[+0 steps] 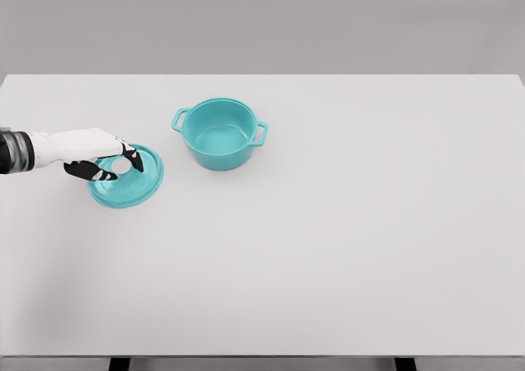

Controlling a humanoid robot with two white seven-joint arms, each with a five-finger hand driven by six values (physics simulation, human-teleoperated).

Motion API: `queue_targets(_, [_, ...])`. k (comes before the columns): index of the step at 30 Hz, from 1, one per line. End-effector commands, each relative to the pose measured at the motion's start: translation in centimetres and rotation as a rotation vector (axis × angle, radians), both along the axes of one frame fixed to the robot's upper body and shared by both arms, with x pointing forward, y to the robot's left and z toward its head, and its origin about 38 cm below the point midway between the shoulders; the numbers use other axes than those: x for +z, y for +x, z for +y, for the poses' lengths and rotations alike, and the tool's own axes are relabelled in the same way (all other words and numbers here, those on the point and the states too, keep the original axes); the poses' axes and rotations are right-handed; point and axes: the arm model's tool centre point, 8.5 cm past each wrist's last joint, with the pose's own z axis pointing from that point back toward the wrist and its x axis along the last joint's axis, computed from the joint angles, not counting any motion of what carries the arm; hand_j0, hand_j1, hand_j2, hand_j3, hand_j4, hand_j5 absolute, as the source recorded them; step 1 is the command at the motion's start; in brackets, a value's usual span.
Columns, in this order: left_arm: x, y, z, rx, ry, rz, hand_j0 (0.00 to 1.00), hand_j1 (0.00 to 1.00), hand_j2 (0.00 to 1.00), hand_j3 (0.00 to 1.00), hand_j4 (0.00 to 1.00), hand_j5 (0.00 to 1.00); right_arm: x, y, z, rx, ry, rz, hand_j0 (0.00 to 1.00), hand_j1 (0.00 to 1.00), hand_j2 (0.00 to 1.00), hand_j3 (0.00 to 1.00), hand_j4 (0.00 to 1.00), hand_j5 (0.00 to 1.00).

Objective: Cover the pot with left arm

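Head view: the left hand [107, 159] reaches in from the left, fingers open around the white knob of the round teal lid [127, 179]. The lid lies on the white tabletop [344, 248], left of the open two-handled teal pot [219, 133].

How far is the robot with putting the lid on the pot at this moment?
Done: the left robot hand has reached the teal lid, which lies flat on the table left of the pot. In hand: its fingers are at the lid's white knob; a firm grip cannot be confirmed. Left: lifting the lid, carrying it right, and setting it on the open, uncovered pot.
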Motion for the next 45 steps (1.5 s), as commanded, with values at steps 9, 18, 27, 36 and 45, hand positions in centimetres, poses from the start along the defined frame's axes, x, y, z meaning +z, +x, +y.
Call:
queue_targets(9, [0.2,0.0,0.0,0.004,-0.008,-0.001,0.55,0.55,0.55,0.55,0.55,0.55,0.0,0.0,0.0,0.000,0.001,0.001,1.00,1.00,1.00,1.00,1.00,1.00])
queue_targets(18, [0.9,0.1,0.0,-0.002,-0.014,-0.014,0.55,0.55,0.55,0.55,0.55,0.55,0.0,0.0,0.0,0.000,0.000,-0.001,1.00,1.00,1.00,1.00,1.00,1.00])
queue_targets(27, [2.3,0.1,0.4,-0.011,0.004,-0.042,0.55,0.55,0.55,0.55,0.55,0.55,0.0,0.0,0.0,0.000,0.000,-0.001,1.00,1.00,1.00,1.00,1.00,1.00])
queue_targets(36, [4.6,-0.6,1.2,-0.032,0.027,-0.080,0.55,0.55,0.55,0.55,0.55,0.55,0.0,0.0,0.0,0.000,0.000,-0.001,1.00,1.00,1.00,1.00,1.00,1.00])
queue_targets(45, [6.9,0.2,0.7,-0.044,0.029,-0.131,0.55,0.55,0.55,0.55,0.55,0.55,0.0,0.0,0.0,0.000,0.001,0.001,1.00,1.00,1.00,1.00,1.00,1.00])
